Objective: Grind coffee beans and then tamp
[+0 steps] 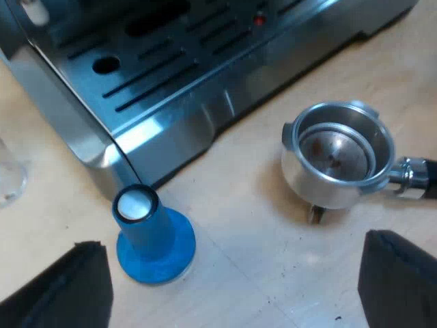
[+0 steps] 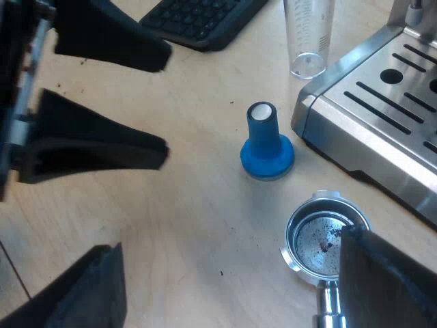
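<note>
The holder (image 1: 338, 154) lies loose on the pale wooden worktop (image 1: 259, 212), near the front of the espresso machine (image 1: 171, 89) but apart from it. Its basket faces up, bare metal with a few dark specks inside, and its handle (image 1: 418, 176) points away from the machine. The blue tamper (image 1: 151, 236) stands upright on its broad base at the corner of the machine's slotted tray. It is very close to the corner, though I cannot tell whether they touch. A white disc caps its stem. Bare worktop lies between tamper and holder.

The left gripper (image 1: 235, 246) hovers above that stretch of worktop with its jaws released and spread wide — the tamper is near one finger and the holder near the other, and both stand clear of the fingers.

The right gripper (image 2: 232, 263) hangs over the holder, its jaws also released and wide. One black finger covers part of the basket's rim and the start of the handle; I cannot tell whether it touches them.

A measuring glass (image 2: 308, 34) stands upright just past the machine's corner, farther off than the tamper, and a dark keyboard (image 2: 198, 17) lies near the glass. From the right wrist the left gripper shows over bare worktop, near the tamper.
</note>
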You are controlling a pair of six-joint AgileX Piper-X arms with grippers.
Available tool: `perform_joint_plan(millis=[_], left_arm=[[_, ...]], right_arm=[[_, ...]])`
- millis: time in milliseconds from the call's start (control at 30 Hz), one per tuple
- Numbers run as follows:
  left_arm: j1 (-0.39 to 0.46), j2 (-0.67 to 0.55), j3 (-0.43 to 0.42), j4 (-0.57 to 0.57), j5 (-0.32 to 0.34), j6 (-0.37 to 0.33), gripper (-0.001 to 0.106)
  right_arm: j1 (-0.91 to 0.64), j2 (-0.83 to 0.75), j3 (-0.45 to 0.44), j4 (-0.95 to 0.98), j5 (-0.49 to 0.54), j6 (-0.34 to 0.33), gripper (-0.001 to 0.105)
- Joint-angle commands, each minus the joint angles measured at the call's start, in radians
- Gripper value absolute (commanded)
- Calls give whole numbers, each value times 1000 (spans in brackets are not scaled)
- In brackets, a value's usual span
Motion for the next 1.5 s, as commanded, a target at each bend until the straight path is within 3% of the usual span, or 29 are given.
perform_joint_plan(millis=[33, 167, 367, 433, 1167, 1400, 1500], left_arm=[[4, 83, -1, -51, 3, -14, 79], [64, 185, -1, -107, 24, -30, 79], [189, 305, -1, -216, 180, -14, 79], [197, 333, -1, -241, 199, 10, 79], [197, 588, -1, -523, 179, 38, 79], [197, 660, -3, -536, 179, 38, 79], [197, 659, -3, -536, 179, 38, 72]], right_arm=[[1, -6, -8, -14, -9, -17, 66], [1, -6, -8, -14, -9, -17, 66], [1, -6, -8, -14, -9, -17, 66], [1, -6, -8, -14, -9, -17, 66], [1, -6, -8, -14, -9, -17, 66], [1, -6, -8, -14, -9, -17, 66], [1, -6, -8, -14, -9, -17, 66]])
